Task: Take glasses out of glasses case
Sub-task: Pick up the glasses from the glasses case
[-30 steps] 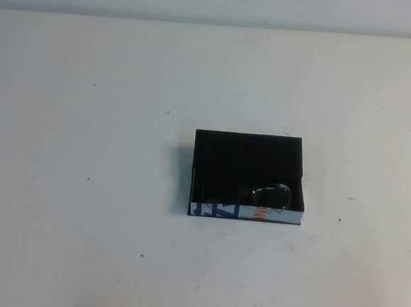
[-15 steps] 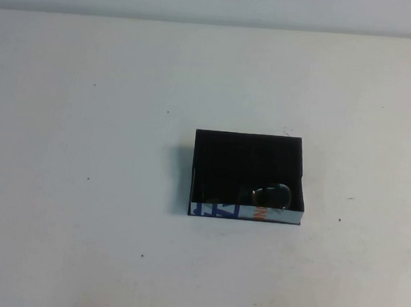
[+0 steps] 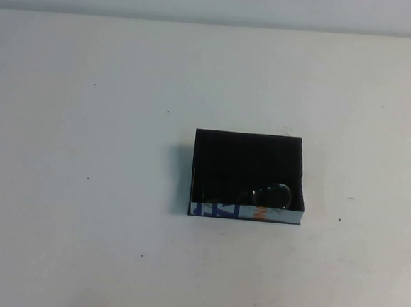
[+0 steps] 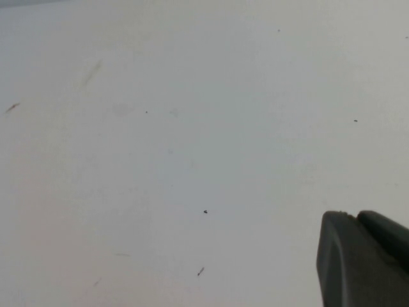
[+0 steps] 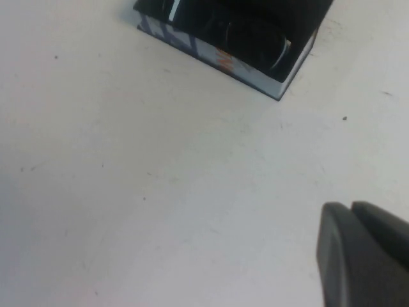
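Note:
The glasses case (image 3: 248, 157) is an open black shallow box with a white front edge marked blue and orange, lying a little right of the table's middle. The dark glasses (image 3: 270, 195) lie inside it against the front edge, one greyish lens showing on the right. In the right wrist view the case (image 5: 192, 43) and glasses (image 5: 252, 38) lie well away from my right gripper (image 5: 348, 211), whose fingers are together and hold nothing. My left gripper (image 4: 351, 217) is shut and empty over bare table. Neither gripper shows in the high view.
The white table (image 3: 82, 186) has small dark specks. Its far edge (image 3: 216, 23) meets a pale wall.

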